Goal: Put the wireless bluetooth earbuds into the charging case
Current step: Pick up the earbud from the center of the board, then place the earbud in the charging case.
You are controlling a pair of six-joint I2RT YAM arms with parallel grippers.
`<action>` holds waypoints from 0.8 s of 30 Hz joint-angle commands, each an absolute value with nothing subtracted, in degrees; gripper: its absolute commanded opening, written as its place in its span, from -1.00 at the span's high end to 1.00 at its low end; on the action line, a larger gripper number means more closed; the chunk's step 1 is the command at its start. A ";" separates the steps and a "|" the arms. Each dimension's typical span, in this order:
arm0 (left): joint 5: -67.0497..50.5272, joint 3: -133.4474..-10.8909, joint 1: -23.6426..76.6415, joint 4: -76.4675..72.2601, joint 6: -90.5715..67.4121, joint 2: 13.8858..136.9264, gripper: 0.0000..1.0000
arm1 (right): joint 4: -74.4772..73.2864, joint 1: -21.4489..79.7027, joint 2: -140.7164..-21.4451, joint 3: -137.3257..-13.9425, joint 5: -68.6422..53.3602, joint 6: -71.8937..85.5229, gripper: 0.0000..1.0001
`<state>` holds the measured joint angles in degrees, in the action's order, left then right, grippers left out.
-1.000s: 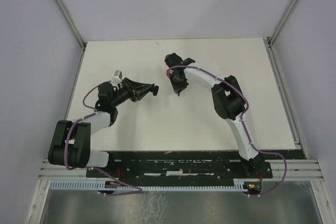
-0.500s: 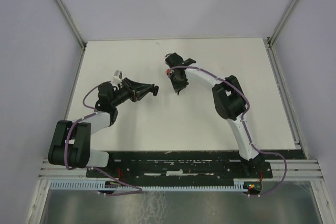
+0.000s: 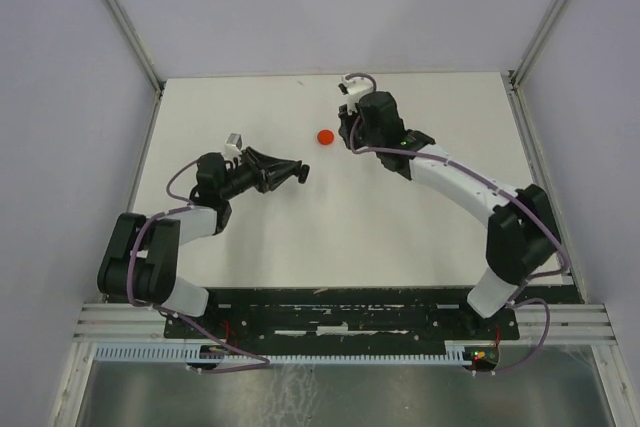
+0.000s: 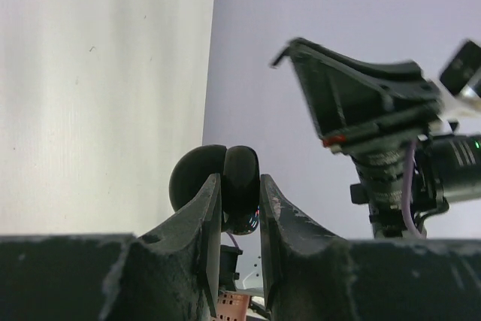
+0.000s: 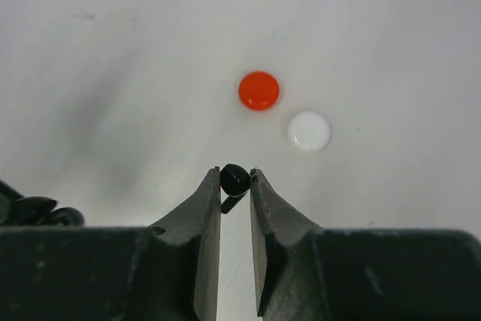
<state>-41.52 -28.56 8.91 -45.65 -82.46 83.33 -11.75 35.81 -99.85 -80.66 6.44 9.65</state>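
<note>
Your left gripper [image 4: 239,183] is clamped on the black charging case [image 4: 194,177]. One rounded half is pinched between its fingers and the other half stands just outside one finger. The case is carried clear of the table [image 5: 113,43], probably so that its hollow side can be offered to the other arm. Your right gripper [image 5: 234,174] has its tips pressed onto the black earbud [image 5: 234,179], caught at the very ends of the fingers. I judge that this leaves most of the bud free to enter a socket, though the hold looks thin. Ahead of those tips, a red disc [image 5: 258,89] and a white disc [image 5: 308,130] lie flat on the table, near each other but apart, and nothing touches them. The case's sockets are not visible from the left wrist camera, so you can't tell whether either is filled. The earbud's stem is partly tucked between the fingers, so its orientation is unclear. The bud is lifted, not resting on the table. From above, both held things are too small to make out.
</note>
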 commanded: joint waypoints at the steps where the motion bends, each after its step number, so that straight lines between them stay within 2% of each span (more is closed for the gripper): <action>1: -40.79 -32.15 11.20 -53.26 -85.81 87.22 0.94 | 14.31 35.53 -90.38 -68.07 2.67 4.11 0.89; 7: -40.39 -34.72 13.34 -57.72 -89.09 92.03 0.94 | 40.57 35.51 -82.49 -49.87 -1.75 0.11 0.98; 14: -40.52 -38.37 16.32 -60.80 -92.22 96.36 0.94 | 57.24 35.53 -81.57 -40.50 -8.44 -3.67 0.98; 24: -41.20 -40.01 18.63 -65.46 -96.20 100.72 0.94 | 62.31 35.52 -81.90 -37.10 -16.03 -7.41 0.97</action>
